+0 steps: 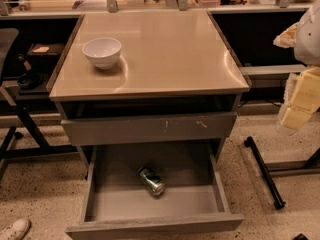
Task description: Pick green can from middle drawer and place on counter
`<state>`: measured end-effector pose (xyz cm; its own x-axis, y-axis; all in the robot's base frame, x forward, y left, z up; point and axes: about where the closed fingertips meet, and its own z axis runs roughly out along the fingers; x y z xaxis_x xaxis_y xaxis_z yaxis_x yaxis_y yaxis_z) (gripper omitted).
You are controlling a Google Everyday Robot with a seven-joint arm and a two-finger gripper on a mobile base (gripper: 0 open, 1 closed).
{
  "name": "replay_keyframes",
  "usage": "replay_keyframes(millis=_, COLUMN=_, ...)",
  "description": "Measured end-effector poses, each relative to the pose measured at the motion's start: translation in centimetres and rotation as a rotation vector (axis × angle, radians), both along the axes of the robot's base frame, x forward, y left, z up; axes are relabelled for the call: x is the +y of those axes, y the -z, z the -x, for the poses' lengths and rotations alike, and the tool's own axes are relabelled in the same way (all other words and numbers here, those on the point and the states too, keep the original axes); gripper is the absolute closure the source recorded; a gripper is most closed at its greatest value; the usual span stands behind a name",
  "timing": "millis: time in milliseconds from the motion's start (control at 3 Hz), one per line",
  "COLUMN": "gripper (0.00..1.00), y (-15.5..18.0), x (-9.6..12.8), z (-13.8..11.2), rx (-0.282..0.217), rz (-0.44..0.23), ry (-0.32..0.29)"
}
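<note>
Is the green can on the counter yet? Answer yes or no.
No: the green can lies in the open drawer, the counter holds only a bowl, and the gripper hangs off to the right.

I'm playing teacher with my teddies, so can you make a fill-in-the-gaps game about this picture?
1. The green can lies on its ____ on the floor of the open middle drawer.
2. The bowl standing on the counter is coloured ____.
3. The claw hangs at the ____ edge of the picture, well away from the can.

Missing words: side; white; right.
</note>
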<state>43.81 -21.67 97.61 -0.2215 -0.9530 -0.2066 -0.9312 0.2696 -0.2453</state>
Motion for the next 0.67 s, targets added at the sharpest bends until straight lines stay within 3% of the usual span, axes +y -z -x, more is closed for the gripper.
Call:
replay_keyframes(millis=333, gripper=0.0, y=0.6, x=0.6, z=0.2, rx=-0.006, rz=-0.011, ry=0.005)
replay_keyframes(millis=667, gripper=0.0, y=3.5, x=3.5, z=0.8, rx=0.022, rz=-0.058, ry=-0.025)
